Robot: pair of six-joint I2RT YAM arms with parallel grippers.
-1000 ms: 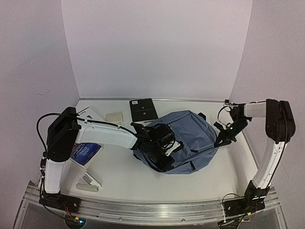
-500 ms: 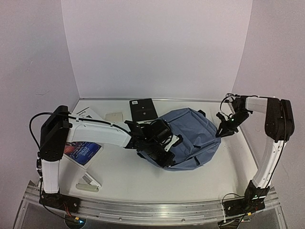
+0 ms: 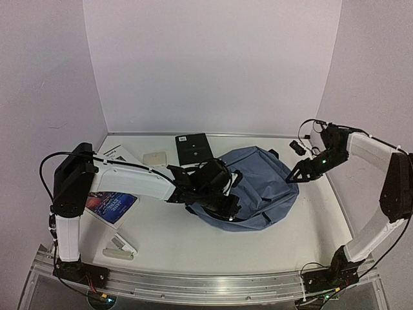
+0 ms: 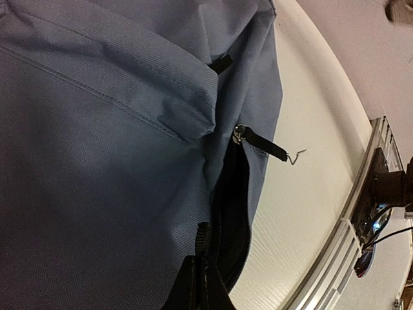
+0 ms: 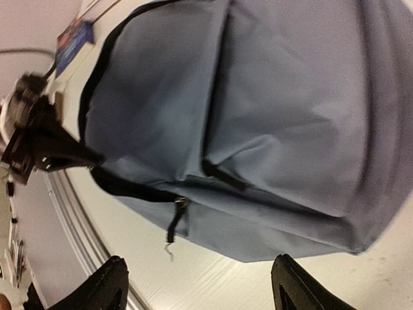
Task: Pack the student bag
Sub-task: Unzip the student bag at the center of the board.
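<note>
The soft blue-grey fabric backpack [image 3: 261,187] lies slumped on the white desk [image 3: 161,239], right of centre. The left pincer [image 3: 219,192] is at the backpack's left near edge, pinched narrow on the black zipper edge [image 4: 205,242] of its opening. The right pincer [image 3: 298,175] stands wide just off the backpack's right side, holding nothing and clear of the fabric.

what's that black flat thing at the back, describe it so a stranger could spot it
Start from the student bag, the big blue-grey backpack mid-table. Just past its far left corner, near the back wall, lies a flat black rectangle. It is the only black slab there, with a small white label on its far end, and is larger than the pale beige card beside it.
</note>
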